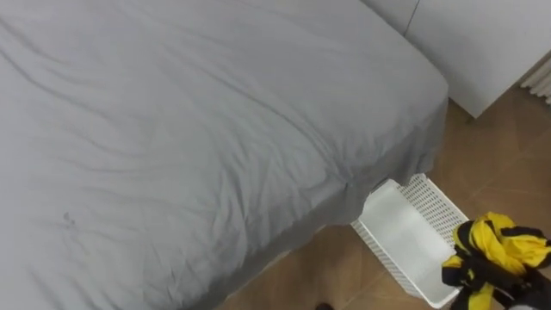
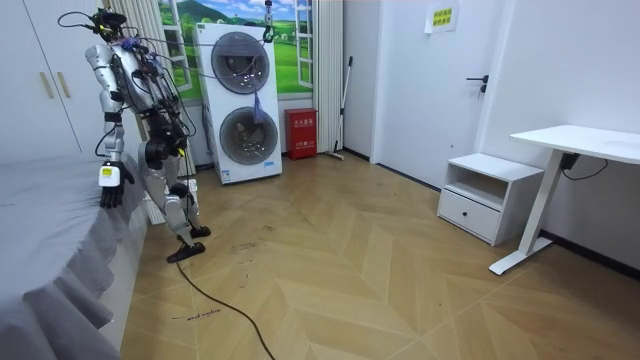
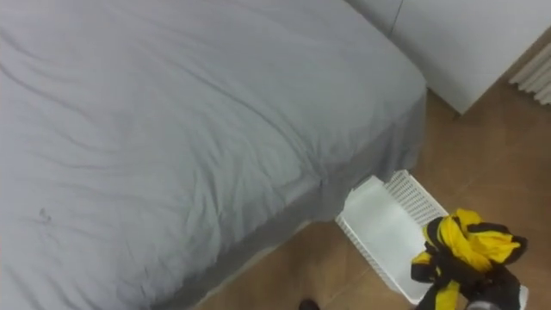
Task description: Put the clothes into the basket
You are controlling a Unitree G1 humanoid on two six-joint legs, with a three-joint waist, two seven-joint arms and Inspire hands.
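Standing at a grey bed's [image 1: 172,129] corner, robot with a garment [image 1: 499,245] bunched over a floor basket [image 1: 430,202].
Left hand [image 2: 110,187]: hangs beside the bed's edge in the room view; open. Basket: white, lattice-walled, on the wood floor just beside the bed's corner; the visible inside is bare white. Garment: yellow with black bands, crumpled into a bundle over the basket's near right end; contact with the rim unclear. Right hand [image 1: 519,303]: under the bundle, mostly hidden; gripping it.
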